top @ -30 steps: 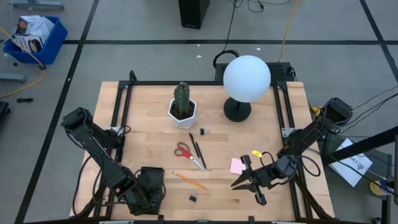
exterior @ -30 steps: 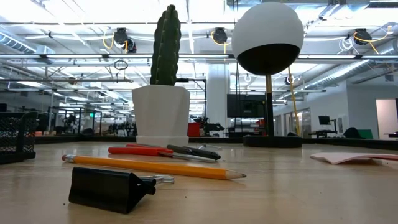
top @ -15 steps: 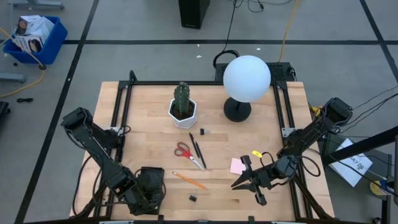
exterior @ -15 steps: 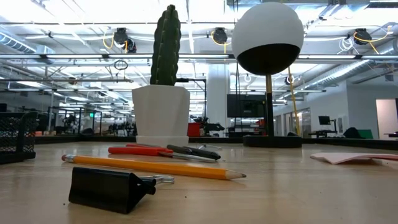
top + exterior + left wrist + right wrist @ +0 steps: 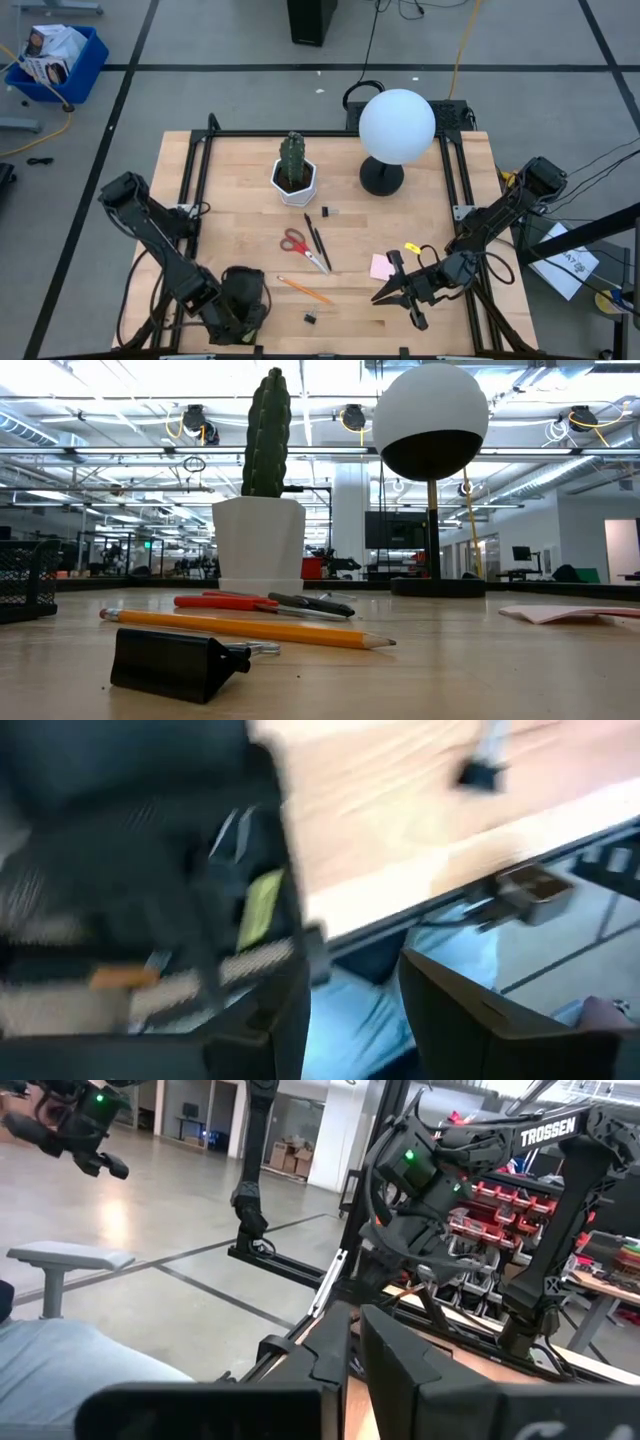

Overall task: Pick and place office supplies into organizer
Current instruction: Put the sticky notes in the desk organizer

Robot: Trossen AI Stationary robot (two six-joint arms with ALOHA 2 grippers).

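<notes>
In the high view the left gripper (image 5: 243, 312) is hovering over the black organizer (image 5: 243, 290) at the lower left of the frame. In the left wrist view its fingers (image 5: 470, 1020) are standing apart with nothing between them; the blur makes the tray's contents hard to read, though something orange and something yellow-green seem to be lying inside.

The right gripper (image 5: 392, 287) is raised well above the table at the lower right of the high view, and in the right wrist view its fingers (image 5: 395, 1365) are pressing nearly together, empty.

The remaining supplies are lying at the centre of the table (image 5: 230, 215): red-handled scissors (image 5: 298, 244), two dark pens (image 5: 317, 240) just beside them, an orange pencil (image 5: 305, 290) below, a black clip (image 5: 311, 318) lower still, another clip (image 5: 326, 212) above, and a pink sticky-note pad (image 5: 381, 266) near the right gripper.
</notes>
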